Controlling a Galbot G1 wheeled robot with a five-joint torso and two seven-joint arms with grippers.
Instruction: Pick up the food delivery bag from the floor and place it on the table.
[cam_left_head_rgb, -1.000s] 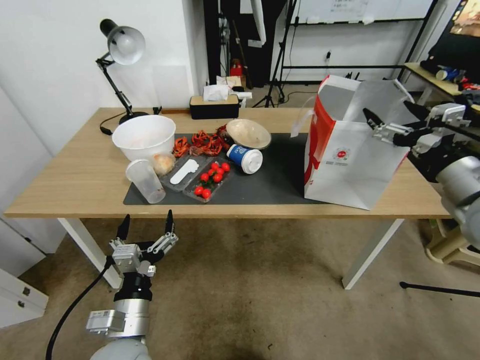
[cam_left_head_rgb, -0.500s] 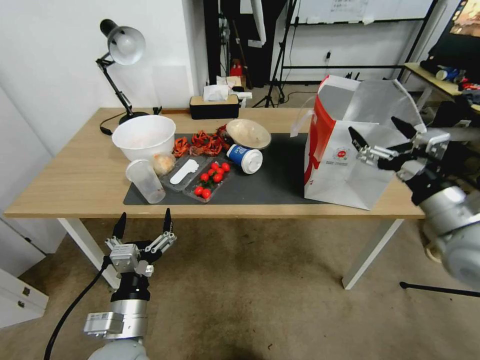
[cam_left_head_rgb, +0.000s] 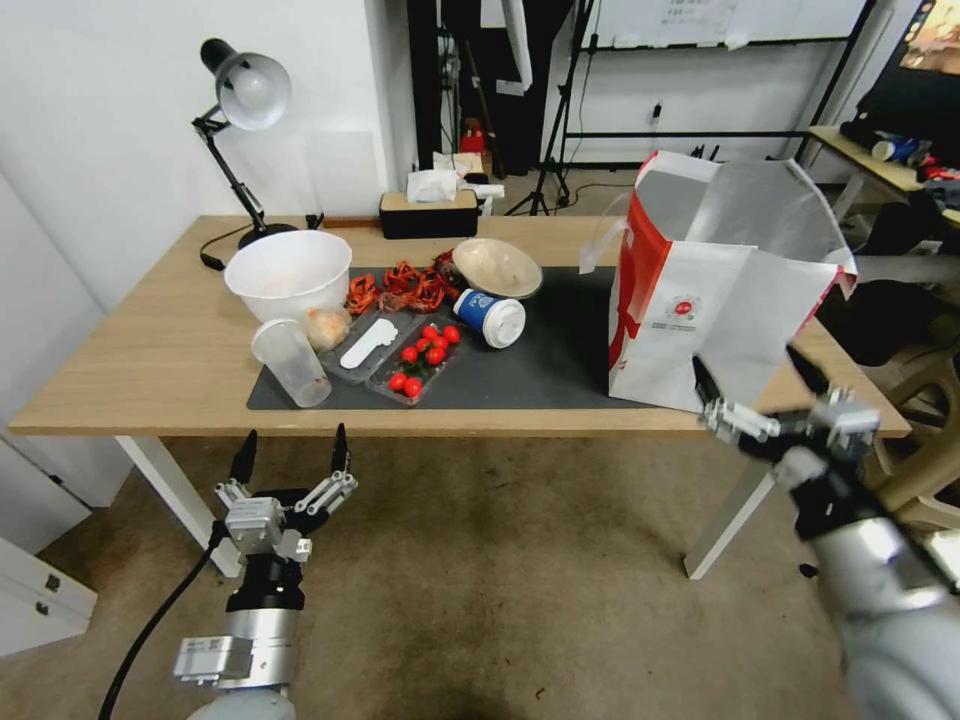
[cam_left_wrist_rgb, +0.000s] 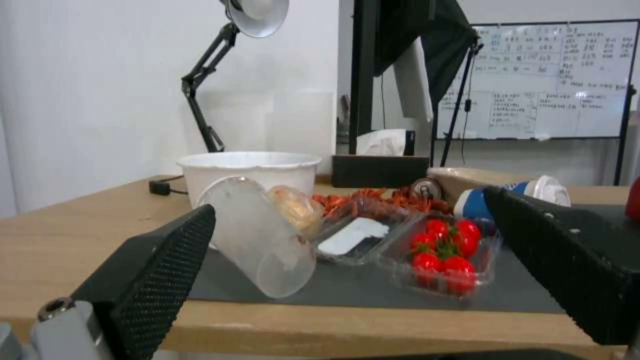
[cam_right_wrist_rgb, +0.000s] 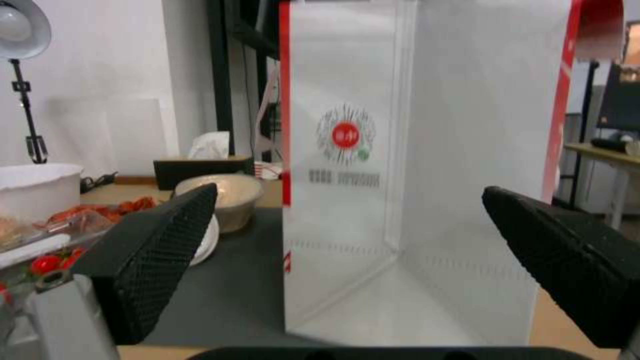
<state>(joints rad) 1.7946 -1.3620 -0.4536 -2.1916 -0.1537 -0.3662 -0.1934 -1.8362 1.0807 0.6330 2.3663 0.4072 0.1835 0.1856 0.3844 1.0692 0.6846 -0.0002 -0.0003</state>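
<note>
No words or numbers in front of me can be read clearly. The food delivery bag (cam_right_wrist_rgb: 413, 165) standing on the table (cam_left_head_rgb: 140, 350) carries a small round red logo (cam_right_wrist_rgb: 345, 135) ringed with a fine pattern, and below it a line of small dark print too blurred to make out. On the far wall a whiteboard (cam_left_wrist_rgb: 547, 80) is covered with rows of handwriting that I cannot read, and the blue paper cup (cam_left_head_rgb: 490, 316) lying on its side on the mat has a pale printed mark that is also illegible.
</note>
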